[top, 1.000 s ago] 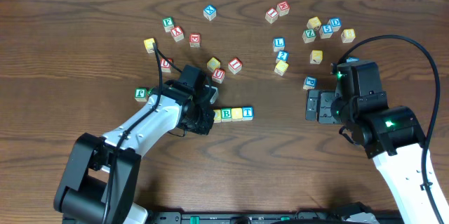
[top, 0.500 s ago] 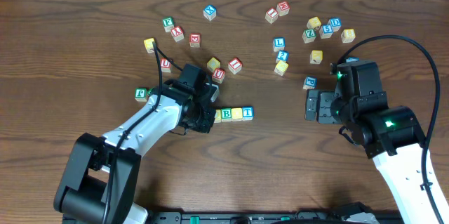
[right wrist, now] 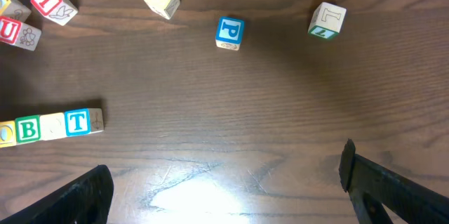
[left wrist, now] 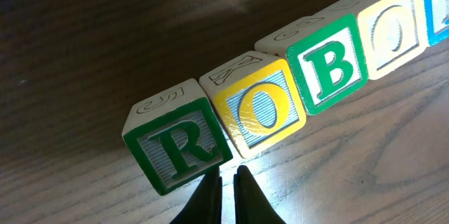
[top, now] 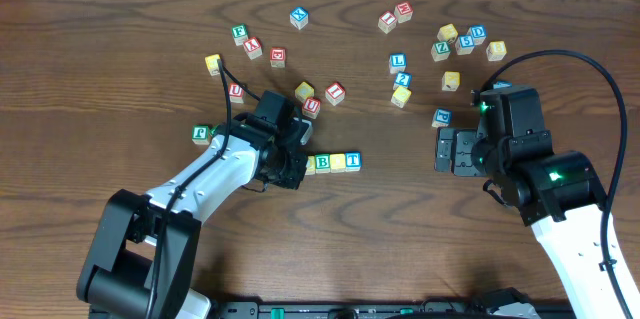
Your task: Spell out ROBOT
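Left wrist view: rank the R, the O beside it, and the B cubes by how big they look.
1. R cube
2. O cube
3. B cube
The differences are slight and follow nearness to the camera, so their true sizes may well match.

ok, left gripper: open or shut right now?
Shut. The left wrist view shows the left gripper with its tips almost together, nothing between them, just in front of the R cube.

Wood table [top: 120,89], ROBOT row [top: 330,163], loose cubes [top: 299,17]
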### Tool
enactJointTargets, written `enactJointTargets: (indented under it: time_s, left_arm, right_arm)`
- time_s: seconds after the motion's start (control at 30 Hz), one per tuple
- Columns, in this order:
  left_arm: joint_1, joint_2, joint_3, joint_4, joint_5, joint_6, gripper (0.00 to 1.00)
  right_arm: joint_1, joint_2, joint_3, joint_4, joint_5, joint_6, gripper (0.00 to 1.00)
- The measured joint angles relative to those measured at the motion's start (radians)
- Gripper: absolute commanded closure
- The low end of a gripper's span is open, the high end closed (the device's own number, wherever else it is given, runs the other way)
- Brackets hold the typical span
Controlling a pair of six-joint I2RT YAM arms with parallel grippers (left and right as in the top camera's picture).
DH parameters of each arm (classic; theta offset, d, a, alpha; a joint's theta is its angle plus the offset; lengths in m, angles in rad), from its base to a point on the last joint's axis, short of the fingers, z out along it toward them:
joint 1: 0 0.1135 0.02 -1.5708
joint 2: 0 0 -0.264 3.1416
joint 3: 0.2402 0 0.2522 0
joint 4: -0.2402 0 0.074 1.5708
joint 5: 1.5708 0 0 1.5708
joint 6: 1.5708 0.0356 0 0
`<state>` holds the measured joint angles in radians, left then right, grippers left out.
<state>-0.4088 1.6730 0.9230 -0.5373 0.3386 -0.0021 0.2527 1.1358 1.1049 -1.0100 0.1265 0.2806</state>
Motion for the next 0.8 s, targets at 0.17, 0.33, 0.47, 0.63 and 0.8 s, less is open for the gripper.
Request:
enactJointTargets:
  time_s: [0.17,0.33,0.47,0.63,0.8]
  left_arm:
    - [0.0,0.0,0.0,-0.01,0.0,0.0,0.92]
    - [0.0,0.0,0.0,-0.106,0.0,0.0,0.93]
    - [0.0,-0.033,0.0,-0.109,0.0,0.006,0.93]
    - [-0.001,-0.107,0.0,-0.109,-0.07,0.019,0.93]
    - [-0.001,-0.117,0.0,-0.086,-0.239,-0.063,0.93]
  right_arm:
    - [0.0,0.0,0.0,0.0,0.0,0.0,0.01]
    - [0.0,0.0,0.0,0.009,0.0,0.0,0.01]
    - [0.0,0.0,0.0,0.009,0.0,0.0,0.01]
    - [0.0,0.018,0.0,0.009,0.0,0.0,0.01]
    - [0.0,0.079,0.0,0.018,-0.001,0.0,0.01]
